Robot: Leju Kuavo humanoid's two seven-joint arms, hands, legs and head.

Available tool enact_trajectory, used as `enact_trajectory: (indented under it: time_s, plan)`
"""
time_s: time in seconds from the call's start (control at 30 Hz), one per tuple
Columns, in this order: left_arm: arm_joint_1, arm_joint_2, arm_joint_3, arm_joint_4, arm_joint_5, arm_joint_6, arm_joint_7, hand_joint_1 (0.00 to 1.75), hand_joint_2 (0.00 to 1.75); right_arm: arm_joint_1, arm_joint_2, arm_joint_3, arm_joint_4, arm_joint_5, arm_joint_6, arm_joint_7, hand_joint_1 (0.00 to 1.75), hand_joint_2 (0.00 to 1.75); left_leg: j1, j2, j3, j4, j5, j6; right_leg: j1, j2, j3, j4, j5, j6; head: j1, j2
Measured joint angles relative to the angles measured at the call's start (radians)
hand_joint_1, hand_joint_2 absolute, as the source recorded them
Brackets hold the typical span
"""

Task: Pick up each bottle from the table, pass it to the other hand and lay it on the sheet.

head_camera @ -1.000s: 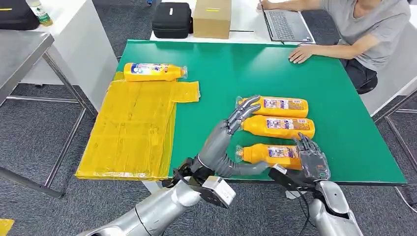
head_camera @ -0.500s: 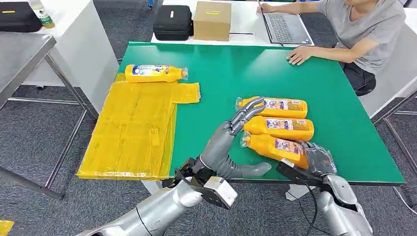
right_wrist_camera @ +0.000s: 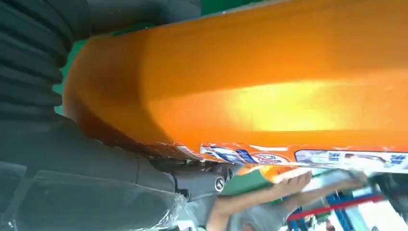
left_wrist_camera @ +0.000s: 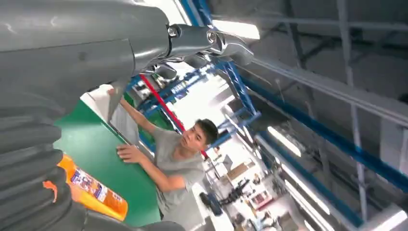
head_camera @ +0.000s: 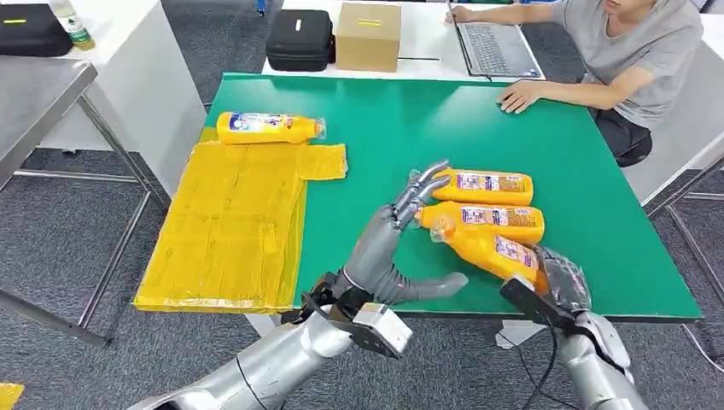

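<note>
Tilting bottle (head_camera: 493, 250) — in right robot hand (head_camera: 559, 280)

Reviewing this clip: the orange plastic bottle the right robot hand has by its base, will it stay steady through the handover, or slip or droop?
The orange plastic bottle probably stays stiff: it juts out tilted from the right robot hand without bending. Its glossy skin, bright with glare in the right wrist view, suggests it may slip. Held at its base, with the neck toward the open left robot hand, it may lever downward if full.

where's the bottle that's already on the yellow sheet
In the head view, the bottle lies on its side at the far edge of the yellow sheet, on the table's left side.
</note>
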Motion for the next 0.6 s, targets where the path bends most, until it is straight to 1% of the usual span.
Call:
enact_trajectory:
  time_s: [0.1,0.2,0.3,0.37,0.43,0.5,0.6]
  plan:
    - [0.000,0.000,0.017,0.000,0.048,0.027,0.000,0.00,1.75,0.020,0.021,-0.016,-0.001,-0.109,-0.056,-0.053,1.75,1.75,0.000,0.000,-0.002,0.000,0.000,0.000,0.001,0.000,-0.002,0.000,0.000,0.000,0.000,0.000]
    - [0.007,-0.002,0.061,0.000,0.129,-0.004,0.000,0.00,1.75,0.054,0.038,0.000,-0.038,-0.256,-0.128,-0.061,1.75,1.75,0.001,-0.001,-0.006,0.000,0.001,0.000,0.001,-0.002,-0.006,0.001,0.000,0.000,0.000,0.000]
    - [0.021,-0.010,0.115,0.000,0.144,0.036,0.000,0.00,1.75,0.082,0.050,0.037,-0.099,-0.370,-0.203,-0.063,1.75,1.75,0.001,-0.001,-0.009,0.000,0.001,0.000,0.001,-0.001,-0.009,0.001,0.000,0.000,0.000,0.000]
    - [0.034,-0.020,0.159,-0.005,0.055,0.078,0.000,0.00,1.75,0.098,0.058,0.065,-0.140,-0.422,-0.235,-0.064,1.75,1.75,0.001,0.000,-0.010,0.000,0.001,0.000,0.001,-0.001,-0.010,0.001,0.000,0.000,0.000,0.000]
    - [0.059,-0.034,0.228,-0.023,-0.054,0.089,-0.001,0.00,1.75,0.110,0.065,0.095,-0.180,-0.456,-0.254,-0.064,1.75,1.75,0.001,0.000,-0.011,0.000,0.001,0.000,0.001,-0.001,-0.011,0.001,0.000,0.000,0.000,0.000]
    - [0.070,-0.044,0.277,-0.032,-0.073,0.095,-0.001,0.00,1.75,0.116,0.072,0.114,-0.207,-0.467,-0.261,-0.064,1.75,1.75,0.001,-0.001,-0.011,0.000,0.001,0.000,0.001,-0.001,-0.011,0.001,0.000,0.000,0.000,0.000]
    - [0.085,-0.052,0.329,-0.044,-0.018,0.096,-0.001,0.00,1.75,0.126,0.082,0.151,-0.246,-0.505,-0.293,-0.064,1.75,1.75,0.001,-0.001,-0.012,0.000,0.001,0.000,0.001,-0.002,-0.011,0.001,0.000,0.000,0.000,0.000]
